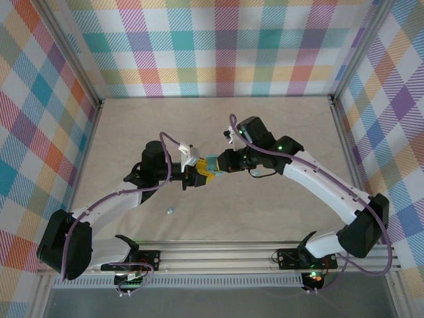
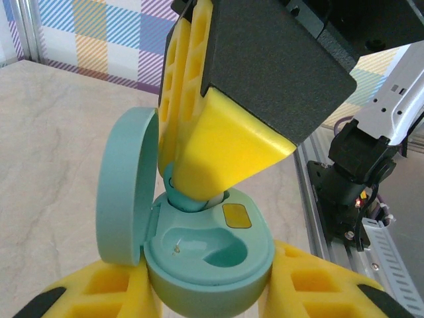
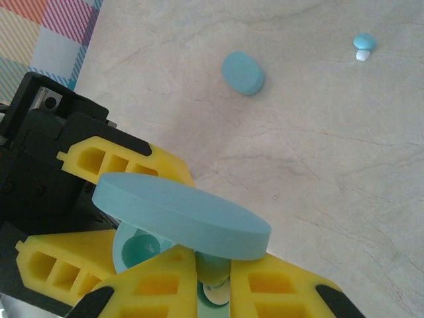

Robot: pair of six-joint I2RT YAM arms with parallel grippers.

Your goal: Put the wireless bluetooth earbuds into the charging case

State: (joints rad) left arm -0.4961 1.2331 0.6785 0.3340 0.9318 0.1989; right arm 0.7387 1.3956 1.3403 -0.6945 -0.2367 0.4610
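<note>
Marbled tabletop (image 1: 286,122), rounded teal case (image 2: 199,248)

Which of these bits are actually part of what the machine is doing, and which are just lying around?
Part of the job:
- open charging case, held in the left claw
- earbud, gripped by the right claw at the case's socket
- loose earbud on the table

Just lying about:
- closed teal oval, untouched
- checked walls
- metal rail

teal case (image 2: 211,260), plaid walls (image 1: 218,46)
</note>
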